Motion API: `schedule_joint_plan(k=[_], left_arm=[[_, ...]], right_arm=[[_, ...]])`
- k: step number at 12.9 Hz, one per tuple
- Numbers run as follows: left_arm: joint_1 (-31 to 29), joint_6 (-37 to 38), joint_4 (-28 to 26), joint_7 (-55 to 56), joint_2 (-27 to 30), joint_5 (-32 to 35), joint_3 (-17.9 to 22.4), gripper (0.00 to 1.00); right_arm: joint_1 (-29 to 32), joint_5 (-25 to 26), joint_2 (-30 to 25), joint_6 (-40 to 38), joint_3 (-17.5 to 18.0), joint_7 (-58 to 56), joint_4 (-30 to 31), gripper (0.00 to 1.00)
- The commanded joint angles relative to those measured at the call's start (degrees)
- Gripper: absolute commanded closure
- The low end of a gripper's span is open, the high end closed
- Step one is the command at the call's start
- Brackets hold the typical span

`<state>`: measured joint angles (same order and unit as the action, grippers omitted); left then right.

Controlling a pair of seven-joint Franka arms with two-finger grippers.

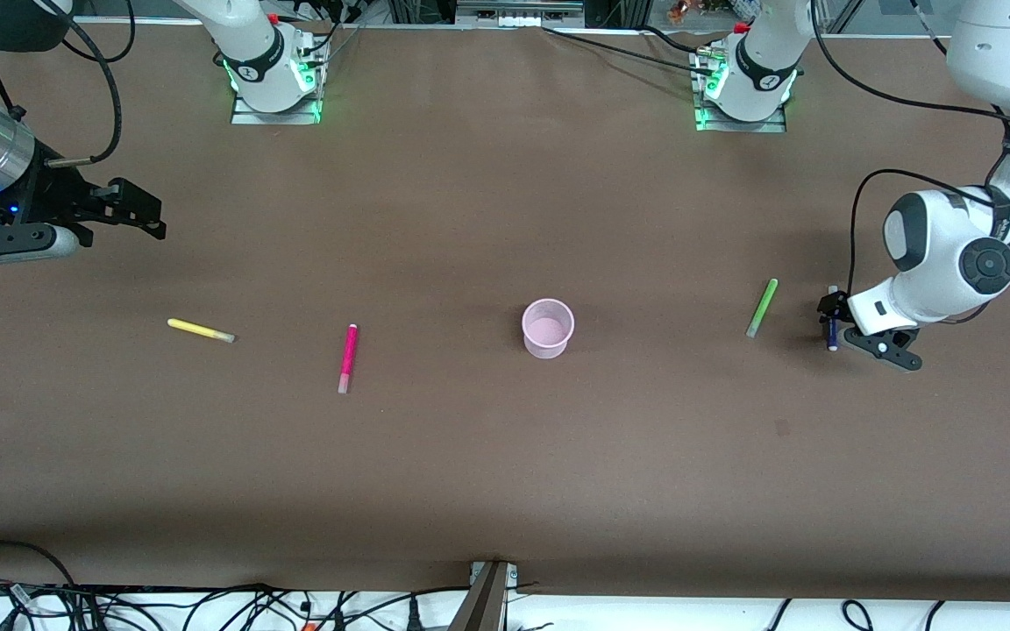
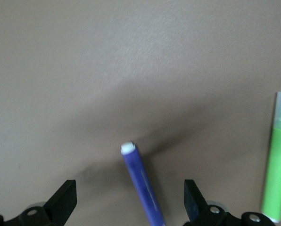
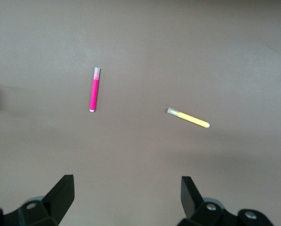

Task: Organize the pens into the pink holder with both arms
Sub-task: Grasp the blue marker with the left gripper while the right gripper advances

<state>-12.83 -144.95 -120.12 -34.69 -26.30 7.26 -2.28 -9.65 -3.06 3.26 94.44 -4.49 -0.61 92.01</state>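
Toward the left arm's end of the table (image 1: 470, 473), in the front view, the left gripper (image 1: 831, 322) hangs low over the dark blue-purple pen (image 1: 832, 331), just beside the light green pen (image 1: 762, 308); it looks poised for a pickup. The pink holder (image 1: 548, 328) stands upright and empty near the worktop's middle, a fair meeting place for both arms. The magenta pen (image 1: 347, 358) and the yellow pen (image 1: 200, 330) lie flat toward the right arm's end, well apart. The right gripper (image 1: 132, 215) waits up in the air near that end's edge. All four pens sit well clear of the worktop's edges, with bare brown surface all round.

From the left wrist view, the left gripper's (image 2: 130, 200) jaws stand wide apart and hold nothing; the blue-purple pen (image 2: 141, 181) lies between them, slanted, and the green pen (image 2: 278, 160) lies outside one finger, so closing should catch only one pen.

From the right wrist view, the right gripper's (image 3: 127, 197) jaws are likewise spread wide and empty. The magenta pen (image 3: 94, 89) and yellow pen (image 3: 188, 117) lie ahead on open surface, leaving easy room to descend on either.
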Motion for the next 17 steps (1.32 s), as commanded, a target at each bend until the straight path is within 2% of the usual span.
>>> schedule_joint_plan(k=[1,3,4,5,6,7,8,10,11,13,15,17], left_arm=[[-1.50,-4.45,0.94,-4.16,-2.96,1.09,-0.36,0.00],[-1.50,-4.64,0.86,-3.55,-3.15,0.92,-0.44,0.00],[-1.50,-4.64,0.68,-3.28,-3.50,0.57,-0.53,0.09],[-1.58,-4.64,0.68,-3.19,-3.67,0.22,-0.53,0.28],[-1.67,-4.55,0.68,-3.10,-3.76,-0.13,-0.53,0.34],[-1.67,-4.29,0.68,-2.49,-3.76,-0.14,-0.53,0.44],[-1.59,-4.02,0.59,-2.14,-3.76,-0.14,-0.62,0.58],[-1.67,-3.85,0.59,-2.66,-3.67,-0.14,-0.71,0.91],[-1.67,-3.76,0.68,-2.57,-3.59,-0.14,-0.71,1.00],[-1.67,-2.19,1.03,-2.66,-3.24,-0.14,-0.80,1.00],[-1.24,2.98,2.51,-2.49,-1.05,-0.05,-1.49,1.00],[-1.23,15.42,8.47,-2.31,0.72,-0.14,-3.68,1.00]], right_arm=[[-0.37,-0.81,3.92,1.61,0.01,-0.09,-1.31,0.00],[-1.16,-0.72,5.62,1.80,-0.08,-0.45,-2.53,0.00],[-1.07,-0.72,5.88,1.80,-0.08,-0.44,-2.54,0.00],[-1.25,-0.46,6.49,1.80,-0.08,-0.44,-2.54,0.00],[-1.34,-0.11,8.33,1.89,-0.08,-0.44,-2.54,0.00],[-1.42,-0.02,10.78,1.89,-0.08,-0.44,-2.62,0.00],[-1.42,-0.28,13.07,1.37,-0.08,-0.53,-2.80,0.00],[-1.42,-0.37,13.36,1.89,-0.08,-0.53,-2.71,0.00],[-1.51,-0.54,13.44,1.97,0.01,-0.62,-2.54,0.00],[-1.86,-0.80,13.44,1.89,0.09,-0.89,-2.54,0.00],[-2.83,-0.81,13.44,1.89,0.01,-0.01,-2.54,0.00],[-3.53,-0.89,13.62,1.80,0.01,3.40,-2.36,0.00]])
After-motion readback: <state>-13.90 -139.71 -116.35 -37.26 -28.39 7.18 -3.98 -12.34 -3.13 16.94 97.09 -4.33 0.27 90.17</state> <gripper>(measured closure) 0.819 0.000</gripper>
